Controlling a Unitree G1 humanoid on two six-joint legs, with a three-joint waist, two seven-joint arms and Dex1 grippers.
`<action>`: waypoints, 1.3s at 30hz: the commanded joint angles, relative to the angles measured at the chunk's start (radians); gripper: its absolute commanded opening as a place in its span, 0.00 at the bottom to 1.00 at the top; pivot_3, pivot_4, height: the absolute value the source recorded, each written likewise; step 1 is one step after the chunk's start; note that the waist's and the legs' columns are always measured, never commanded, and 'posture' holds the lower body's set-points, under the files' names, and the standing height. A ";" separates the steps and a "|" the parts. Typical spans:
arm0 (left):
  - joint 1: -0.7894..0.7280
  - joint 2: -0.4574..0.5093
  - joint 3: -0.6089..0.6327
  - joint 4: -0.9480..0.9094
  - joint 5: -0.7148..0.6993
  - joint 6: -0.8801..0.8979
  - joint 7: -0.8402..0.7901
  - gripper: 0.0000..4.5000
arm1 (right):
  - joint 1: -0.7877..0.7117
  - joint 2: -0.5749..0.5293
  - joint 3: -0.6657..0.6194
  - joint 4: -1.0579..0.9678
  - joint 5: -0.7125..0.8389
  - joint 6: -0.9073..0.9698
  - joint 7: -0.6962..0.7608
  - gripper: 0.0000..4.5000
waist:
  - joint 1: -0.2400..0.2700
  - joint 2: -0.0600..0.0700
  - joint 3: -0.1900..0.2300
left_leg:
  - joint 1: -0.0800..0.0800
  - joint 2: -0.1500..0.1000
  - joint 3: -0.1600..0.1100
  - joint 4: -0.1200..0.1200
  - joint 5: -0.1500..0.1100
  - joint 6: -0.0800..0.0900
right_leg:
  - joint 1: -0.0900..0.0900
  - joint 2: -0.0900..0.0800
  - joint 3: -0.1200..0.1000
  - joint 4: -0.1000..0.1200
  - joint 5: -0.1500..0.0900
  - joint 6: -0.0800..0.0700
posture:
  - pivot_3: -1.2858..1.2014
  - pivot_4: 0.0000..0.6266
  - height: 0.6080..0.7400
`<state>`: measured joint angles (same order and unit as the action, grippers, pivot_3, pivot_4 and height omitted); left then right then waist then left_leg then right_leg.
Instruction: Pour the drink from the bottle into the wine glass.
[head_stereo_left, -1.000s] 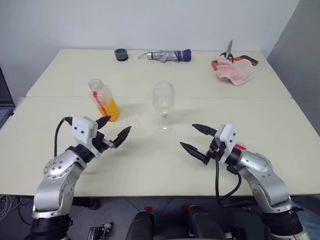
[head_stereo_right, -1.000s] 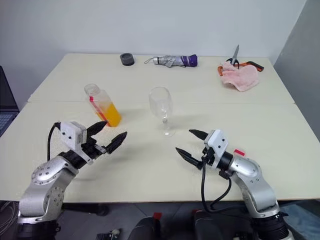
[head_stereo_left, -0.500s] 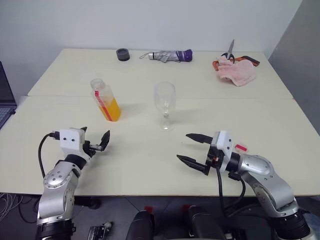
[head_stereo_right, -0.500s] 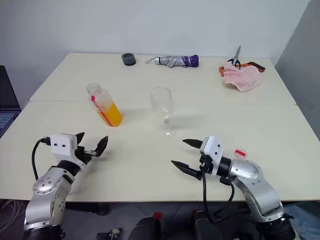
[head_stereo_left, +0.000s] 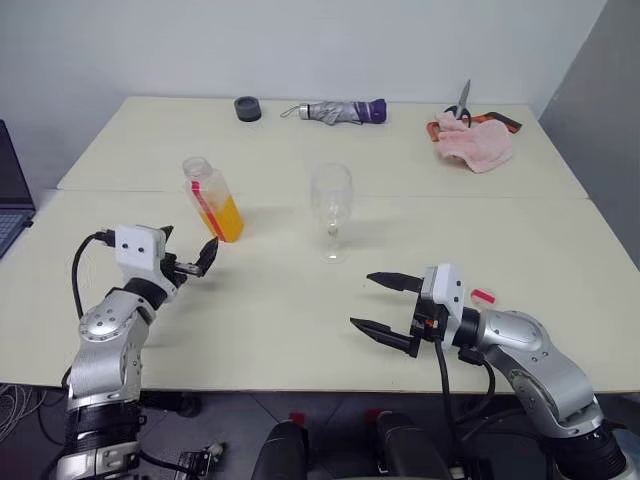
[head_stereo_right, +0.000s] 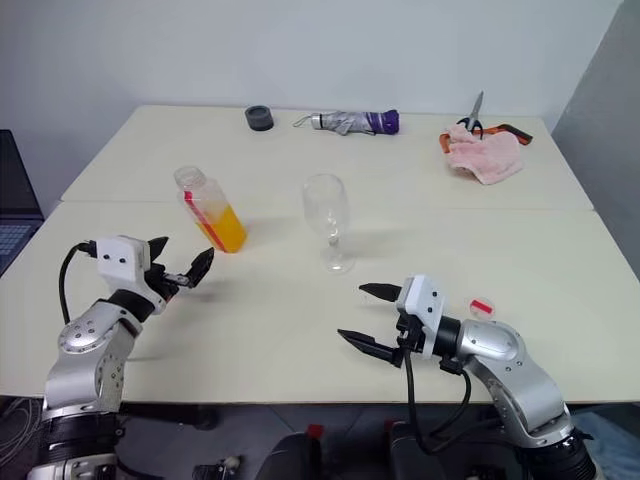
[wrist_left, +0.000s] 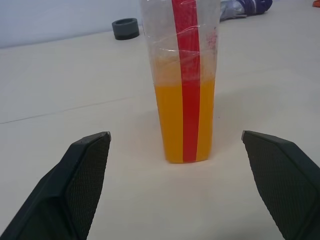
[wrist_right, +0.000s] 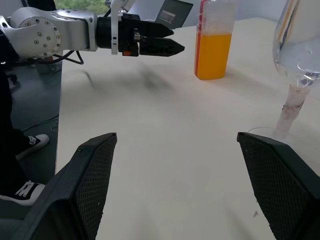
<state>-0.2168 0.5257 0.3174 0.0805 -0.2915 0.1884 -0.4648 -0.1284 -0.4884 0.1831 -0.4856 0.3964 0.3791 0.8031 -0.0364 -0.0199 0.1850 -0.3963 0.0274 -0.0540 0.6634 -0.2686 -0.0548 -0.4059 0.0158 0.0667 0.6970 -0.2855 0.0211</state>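
Observation:
The bottle (head_stereo_left: 210, 198) stands upright on the left of the table, uncapped, its lower half filled with the orange drink (head_stereo_left: 224, 220). To its right stands the wine glass (head_stereo_left: 330, 205), clear and upright. My left gripper (head_stereo_left: 190, 252) is open, level and just short of the bottle. In the left wrist view the bottle (wrist_left: 185, 75) stands centred between my two black fingers (wrist_left: 85, 172), apart from both. My right gripper (head_stereo_left: 362, 300) is open, low over the table in front of the glass and pointing left, with nothing between its fingers.
Along the far edge lie a black round object (head_stereo_left: 247, 108), a folded umbrella (head_stereo_left: 335, 110), and a pink cloth (head_stereo_left: 470, 140) with scissors (head_stereo_left: 458, 100). A laptop (head_stereo_left: 10, 200) sits at the left edge. A small red tag (head_stereo_left: 482, 295) lies by my right arm.
My left gripper has moved left and forward, and now points at the bottle from close by. My right gripper has drawn back a little toward the front edge.

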 joint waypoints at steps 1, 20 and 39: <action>-0.031 0.016 -0.001 -0.013 0.005 -0.012 -0.004 1.00 | -0.010 0.006 -0.005 -0.032 0.011 -0.010 -0.005 0.91 | 0.001 0.000 0.000 | 0.000 0.000 0.000 0.000 0.000 0.000 | 0.000 0.000 0.000 0.000 0.000 0.000 | 0.52 0.24 1.00; -0.037 0.012 -0.005 -0.035 -0.007 0.007 -0.012 1.00 | -0.026 0.041 -0.012 -0.019 0.012 -0.003 -0.025 0.91 | 0.002 0.000 0.000 | 0.000 0.000 0.000 0.000 0.000 0.000 | 0.000 0.000 0.000 0.000 0.000 0.000 | 0.52 0.24 1.00; -0.054 0.009 0.015 -0.013 -0.002 -0.001 0.006 1.00 | -0.042 0.046 -0.005 -0.016 0.030 0.005 -0.040 0.91 | 0.002 0.000 0.000 | 0.000 0.000 0.000 0.000 0.000 0.000 | 0.000 0.000 0.000 0.000 0.000 0.000 | 0.52 0.24 1.00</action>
<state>-0.2647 0.5240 0.3094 0.0840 -0.2908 0.2062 -0.4667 -0.1633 -0.4452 0.1828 -0.4745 0.4086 0.3871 0.7601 -0.0345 -0.0200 0.1850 -0.3964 0.0276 -0.0545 0.6635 -0.2685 -0.0549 -0.4059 0.0156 0.0664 0.6972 -0.2854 0.0210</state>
